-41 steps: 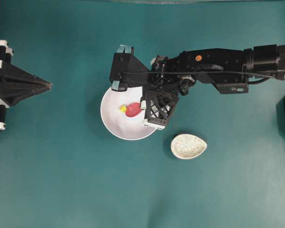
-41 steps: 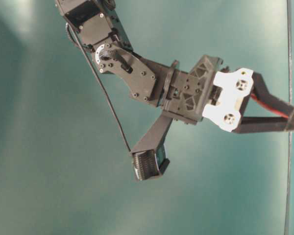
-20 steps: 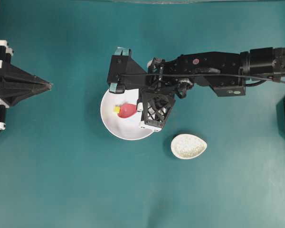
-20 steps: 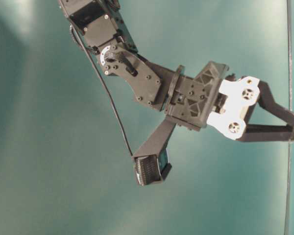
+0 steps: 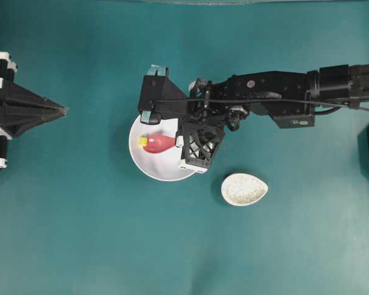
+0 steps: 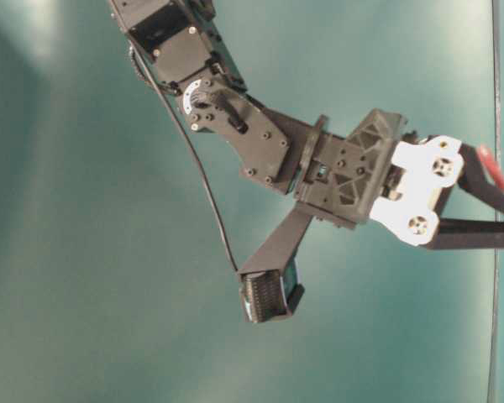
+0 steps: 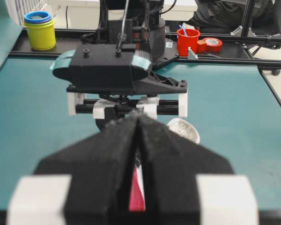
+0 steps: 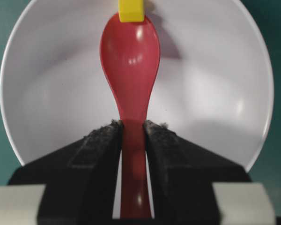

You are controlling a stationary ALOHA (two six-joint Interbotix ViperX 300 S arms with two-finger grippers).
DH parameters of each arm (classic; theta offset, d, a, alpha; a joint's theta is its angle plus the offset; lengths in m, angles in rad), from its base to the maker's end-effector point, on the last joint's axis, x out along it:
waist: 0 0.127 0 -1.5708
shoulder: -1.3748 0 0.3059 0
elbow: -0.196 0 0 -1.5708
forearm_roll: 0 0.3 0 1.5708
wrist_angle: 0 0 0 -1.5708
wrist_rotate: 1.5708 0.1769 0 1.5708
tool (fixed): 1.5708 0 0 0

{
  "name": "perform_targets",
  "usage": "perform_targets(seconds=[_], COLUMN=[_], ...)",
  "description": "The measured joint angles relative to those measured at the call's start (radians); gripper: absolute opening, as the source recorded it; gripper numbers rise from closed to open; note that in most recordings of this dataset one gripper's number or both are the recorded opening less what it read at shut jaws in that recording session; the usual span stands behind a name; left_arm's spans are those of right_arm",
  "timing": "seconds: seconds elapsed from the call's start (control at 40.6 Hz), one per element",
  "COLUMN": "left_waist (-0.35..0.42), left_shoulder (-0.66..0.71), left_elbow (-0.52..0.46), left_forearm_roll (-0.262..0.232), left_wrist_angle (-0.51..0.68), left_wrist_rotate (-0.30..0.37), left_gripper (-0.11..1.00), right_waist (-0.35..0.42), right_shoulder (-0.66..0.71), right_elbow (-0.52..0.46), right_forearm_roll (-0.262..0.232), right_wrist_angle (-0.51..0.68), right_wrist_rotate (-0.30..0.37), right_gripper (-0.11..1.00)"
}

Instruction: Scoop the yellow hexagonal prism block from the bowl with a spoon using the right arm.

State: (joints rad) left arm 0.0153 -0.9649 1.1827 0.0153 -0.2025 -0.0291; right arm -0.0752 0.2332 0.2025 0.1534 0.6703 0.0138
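So we're mid-scoop here: our right gripper [image 8: 132, 129] is pinching the spoon [image 8: 130, 56] by its handle, scoop tip touching the yellow block [image 8: 131, 10] inside the white bowl [image 8: 215, 84], and next we probably gotta slide under and lift level.

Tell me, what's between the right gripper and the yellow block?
The spoon. In the right wrist view its handle is pinched by the right gripper, and its red scoop stretches up over the white bowl to the block at its tip.

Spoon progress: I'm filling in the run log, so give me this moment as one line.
right gripper shut on spoon | block at scoop tip, not scooped | inside bowl
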Motion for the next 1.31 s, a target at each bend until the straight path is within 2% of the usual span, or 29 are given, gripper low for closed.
perform_targets(seconds=[0.566,1.305], left_waist=[0.0,0.0], left_shoulder=[0.0,0.0], left_elbow=[0.0,0.0], left_forearm_roll=[0.002,0.0], left_wrist_angle=[0.0,0.002], left_wrist_rotate=[0.0,-0.002], left_gripper=[0.0,0.0], right_waist=[0.006,0.006], right_shoulder=[0.0,-0.032], right_elbow=[0.04,0.041], right_forearm_roll=[0.018,0.018], right_wrist_angle=[-0.064,-0.054], right_wrist_rotate=[0.002,0.002], right_gripper=[0.24,0.24])
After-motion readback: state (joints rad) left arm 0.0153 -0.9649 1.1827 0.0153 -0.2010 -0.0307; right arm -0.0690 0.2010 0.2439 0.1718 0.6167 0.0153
